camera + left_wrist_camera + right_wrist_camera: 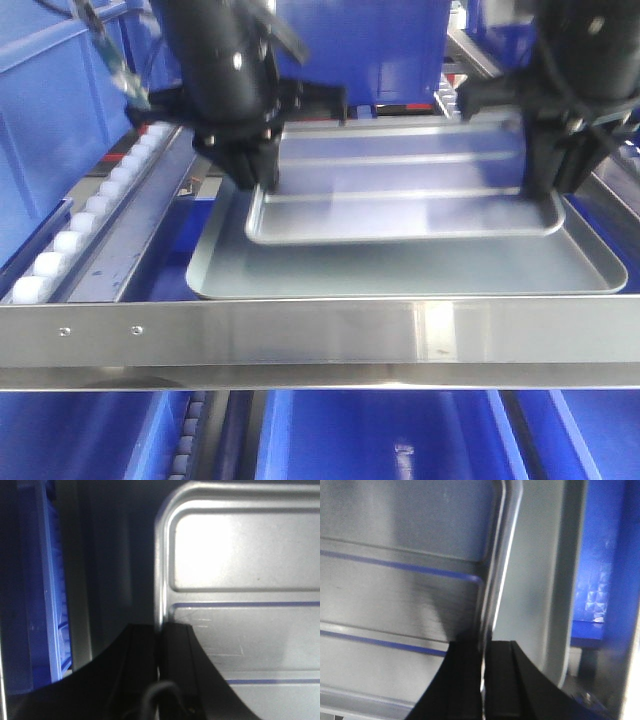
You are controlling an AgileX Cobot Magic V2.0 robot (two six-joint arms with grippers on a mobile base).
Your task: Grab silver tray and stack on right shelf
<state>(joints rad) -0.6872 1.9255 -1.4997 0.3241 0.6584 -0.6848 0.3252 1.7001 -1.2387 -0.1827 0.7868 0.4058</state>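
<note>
L claw [255,178] is clamped on the silver tray [400,185] at its left rim. In the L wrist view the rim runs up btwn the two black fingers [175,652], w/ no gap showing. R claw [548,180] does the same at the opposite end. In the R wrist view the thin bright rim is pinched btwn its fingers [467,672]. So the silver tray spans claw to claw, approx level, w/ its two long ridges [400,157] running from one claw to the other.

Under both claws and the silver tray lies a bigger matte grey tray [400,270]. Its rim sticks out past each claw and toward the camera. Can't tell if the silver tray touches it or hangs just above, as the front view is blurred there.

The grey tray lies on the shelf [150,225]. The shelf's steel crossbar [320,335] runs below and in front of both claws. Outboard of L claw is a rail of white rollers [85,222], then a blue crate wall [50,120]. Behind and btwn the claws is another blue crate [360,50]. More blue crates [380,430] sit below the crossbar.
</note>
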